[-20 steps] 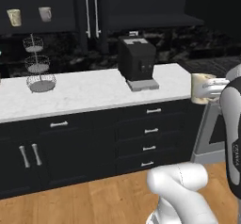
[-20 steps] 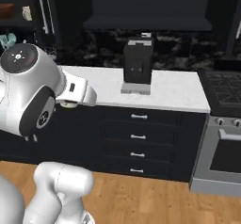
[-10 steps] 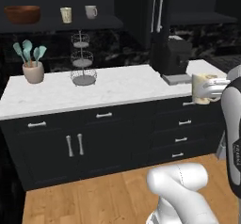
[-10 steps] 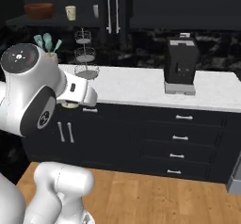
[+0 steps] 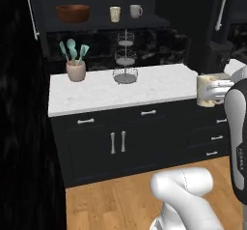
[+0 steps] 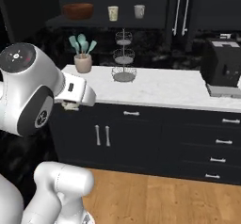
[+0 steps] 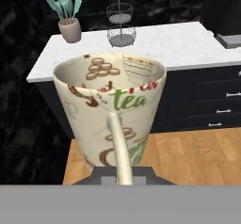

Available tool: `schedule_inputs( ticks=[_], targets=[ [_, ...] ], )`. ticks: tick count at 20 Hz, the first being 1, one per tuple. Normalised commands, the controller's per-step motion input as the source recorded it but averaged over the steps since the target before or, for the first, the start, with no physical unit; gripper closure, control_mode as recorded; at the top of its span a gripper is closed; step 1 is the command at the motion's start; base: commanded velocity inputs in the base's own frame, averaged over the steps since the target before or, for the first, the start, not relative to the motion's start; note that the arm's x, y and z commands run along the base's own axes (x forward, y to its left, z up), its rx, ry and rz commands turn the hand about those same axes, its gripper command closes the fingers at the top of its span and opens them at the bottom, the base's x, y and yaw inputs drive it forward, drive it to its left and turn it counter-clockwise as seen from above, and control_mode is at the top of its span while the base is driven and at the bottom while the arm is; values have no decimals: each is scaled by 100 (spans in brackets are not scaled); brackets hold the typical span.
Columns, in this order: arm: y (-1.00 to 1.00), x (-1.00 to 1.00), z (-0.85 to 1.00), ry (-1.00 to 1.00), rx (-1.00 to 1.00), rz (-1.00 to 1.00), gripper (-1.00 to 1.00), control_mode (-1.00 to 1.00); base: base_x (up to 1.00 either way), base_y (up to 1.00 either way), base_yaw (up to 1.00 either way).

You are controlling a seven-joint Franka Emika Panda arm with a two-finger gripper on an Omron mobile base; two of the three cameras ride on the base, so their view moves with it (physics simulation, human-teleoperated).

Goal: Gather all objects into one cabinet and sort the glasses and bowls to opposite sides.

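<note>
Glossy patterned tapered mug (image 7: 110, 119), pincer (image 5: 215, 90) apparently clamped

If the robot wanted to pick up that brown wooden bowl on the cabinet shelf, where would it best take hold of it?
Probably the rim. The wooden bowl sits upright on the shelf of the open cabinet and looks far wider than the cups beside it, likely too wide to grasp across. One finger inside and one outside the front wall, coming from the open front and slightly above, seems the safest way. The gripper is shut on a patterned cup now.
</note>
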Motion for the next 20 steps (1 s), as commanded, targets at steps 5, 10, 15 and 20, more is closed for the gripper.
schedule_inputs(
  ticks=[5,10,15,20],
  targets=[
    [0,0,0,0,0,0,100,100,40,44,0],
    [0,0,0,0,0,0,100,100,97,3,0],
    [0,0,0,0,0,0,100,100,100,0,0],
    [0,0,0,0,0,0,100,100,100,-1,0]
  ],
)
